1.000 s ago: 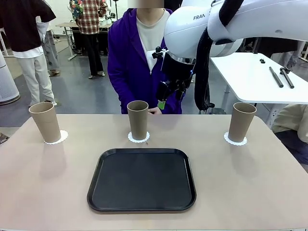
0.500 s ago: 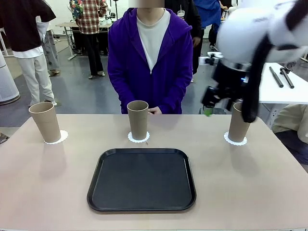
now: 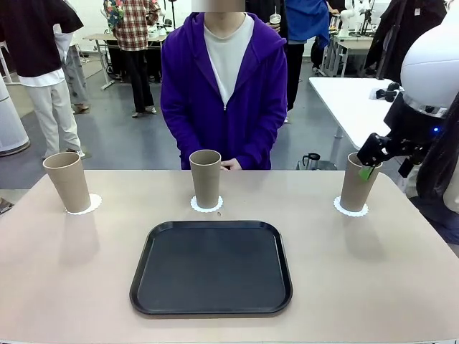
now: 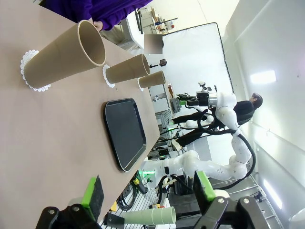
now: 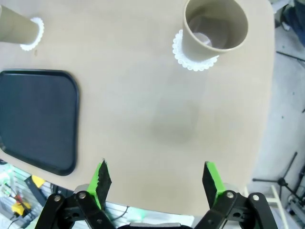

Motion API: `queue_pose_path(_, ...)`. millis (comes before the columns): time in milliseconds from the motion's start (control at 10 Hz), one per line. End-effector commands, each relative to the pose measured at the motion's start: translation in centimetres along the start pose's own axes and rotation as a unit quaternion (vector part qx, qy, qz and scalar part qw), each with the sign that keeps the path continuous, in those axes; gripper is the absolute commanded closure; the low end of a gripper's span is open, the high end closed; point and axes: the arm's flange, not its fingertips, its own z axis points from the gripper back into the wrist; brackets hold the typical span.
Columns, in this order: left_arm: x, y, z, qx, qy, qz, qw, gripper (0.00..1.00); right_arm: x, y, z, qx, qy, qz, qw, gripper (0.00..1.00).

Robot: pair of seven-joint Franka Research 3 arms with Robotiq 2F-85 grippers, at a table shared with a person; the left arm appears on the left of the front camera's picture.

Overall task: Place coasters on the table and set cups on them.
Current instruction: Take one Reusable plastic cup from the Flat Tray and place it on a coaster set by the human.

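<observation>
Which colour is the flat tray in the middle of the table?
The tray is black, plain, without pattern; the front view shows it best.

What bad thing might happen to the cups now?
1. The right gripper hangs open close beside the right cup. A sideways swing might knock that tall, narrow-based cup off its coaster.
2. That cup stands near the table corner, so a tip could send it over the edge.
3. The middle cup stands right in front of the person's hand; a reach might bump it.
</observation>
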Motion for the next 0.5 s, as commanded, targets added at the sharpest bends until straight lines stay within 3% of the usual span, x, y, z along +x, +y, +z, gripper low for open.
queue_pose_path(0,-0.2,-0.2,0.2,-0.001,0.0,-0.005,1.0,0.0,0.2,0.8,-0.3,0.0,0.005,0.014,1.0,0.0)
queue_pose_path(200,-0.2,-0.2,0.2,-0.001,0.0,-0.005,1.0,0.0,0.0,0.3,0.0,0.001,0.001,0.004,1.0,0.0)
queue_pose_path(400,-0.2,-0.2,0.2,-0.001,0.0,-0.005,1.0,0.0,-0.5,-6.2,-0.3,0.214,0.027,-0.027,0.976,0.0)
